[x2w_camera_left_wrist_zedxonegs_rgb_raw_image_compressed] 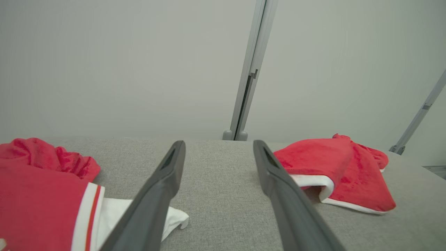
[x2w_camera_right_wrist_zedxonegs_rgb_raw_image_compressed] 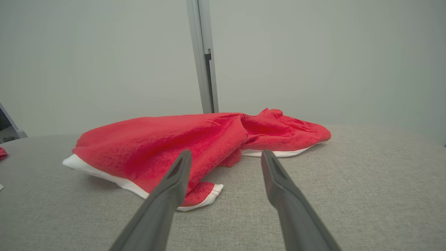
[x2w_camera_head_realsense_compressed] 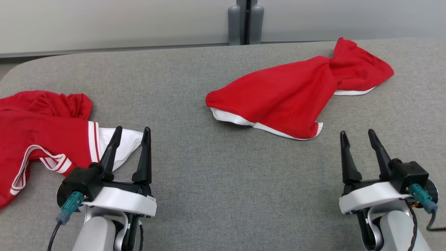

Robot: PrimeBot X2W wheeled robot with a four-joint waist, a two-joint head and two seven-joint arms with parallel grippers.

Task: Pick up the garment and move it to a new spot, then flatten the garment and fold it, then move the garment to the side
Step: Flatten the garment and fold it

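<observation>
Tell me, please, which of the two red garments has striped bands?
The left garment, by the left hand: it has red-and-white striped bands; the right garment has a plain white edge.

A grey, woven-fabric table [x2w_camera_head_realsense_compressed: 216, 167] with rounded far corners spreads wide across the room. Behind its far edge stands an upright grey metal post [x2w_camera_head_realsense_compressed: 246, 21] with a dark slot down its middle and rounded feet at its base, set against a plain pale wall [x2w_camera_head_realsense_compressed: 104, 21]. Off to one side, a second grey post [x2w_camera_left_wrist_zedxonegs_rgb_raw_image_compressed: 418, 116] leans at a slant. A crumpled red jersey [x2w_camera_head_realsense_compressed: 41, 132] with white striped trim lies at the table's left edge.
</observation>
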